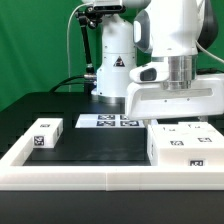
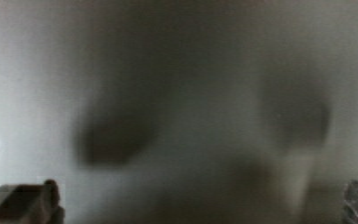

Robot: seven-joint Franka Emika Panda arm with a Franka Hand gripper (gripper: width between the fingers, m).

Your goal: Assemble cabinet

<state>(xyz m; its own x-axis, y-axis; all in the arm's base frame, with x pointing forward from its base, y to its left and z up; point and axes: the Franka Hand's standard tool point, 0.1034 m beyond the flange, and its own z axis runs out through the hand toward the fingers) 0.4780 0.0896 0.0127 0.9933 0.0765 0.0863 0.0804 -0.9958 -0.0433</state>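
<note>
Low white border frame (image 1: 100,172) ran across the front of the exterior view, nearest the camera. Behind it was the black bench (image 1: 95,142).

Small white plastic block piece (image 1: 45,132) with a black-and-white tag lay on the bench at the exterior view's left, just inside the frame, flat and alone. White plastic box-like cabinet body (image 1: 185,148) sat at the exterior view's right, well apart from the block, with tags on its top and front faces. Couldn't tell whether other panels lay on or against it; the seams were too small to read.

White two-finger end effector (image 1: 178,116) was lowered at the cabinet body, its fingertips close to the bench. In the wrist view the fingertips (image 2: 25,203) showed only at the edges of the picture, wide apart, with a blurred white surface filling everything between them. Jaws apart, nothing clamped. Whether the tips touched the body couldn't be told.

Further back, the thin flat white marker board (image 1: 108,121) lay mid-bench, between the block and the body. Behind that were the white arm base (image 1: 113,65) and a green backdrop.

Progress, as a judgement: early. The block was separate from the body and no joined parts were visible. Step in hand looked like lining up for a grasp on the body. Left to do: close on it, position it, then bring in the loose pieces and fit them.
</note>
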